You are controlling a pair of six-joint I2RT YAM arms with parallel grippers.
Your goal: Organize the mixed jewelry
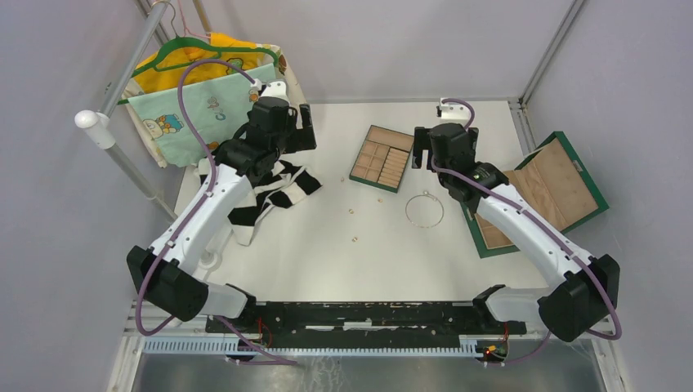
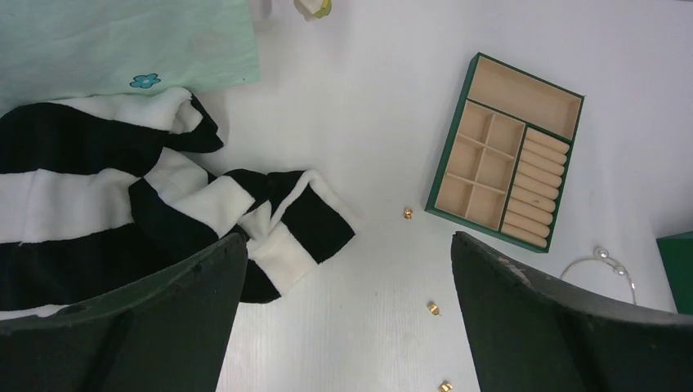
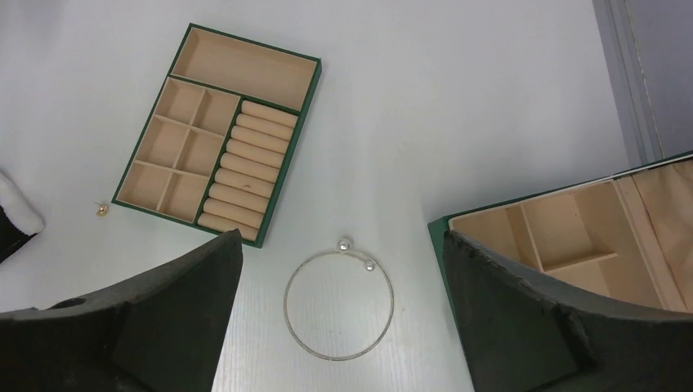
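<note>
Left gripper (image 2: 347, 241) and right gripper (image 3: 343, 237) gape empty; wire hoop (image 3: 286, 306) lies free, near tray (image 3: 292, 151) rim.

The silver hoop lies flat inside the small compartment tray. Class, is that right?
No. The hoop lies flat on the table beside the tray, not inside it and not touching it. The right wrist view shows this.

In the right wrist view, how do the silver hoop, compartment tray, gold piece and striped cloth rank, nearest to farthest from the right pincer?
From the right pincer:
1. silver hoop, seen between the fingers
2. compartment tray, upper left
3. gold piece, left of the tray
4. striped cloth, far left edge
</note>
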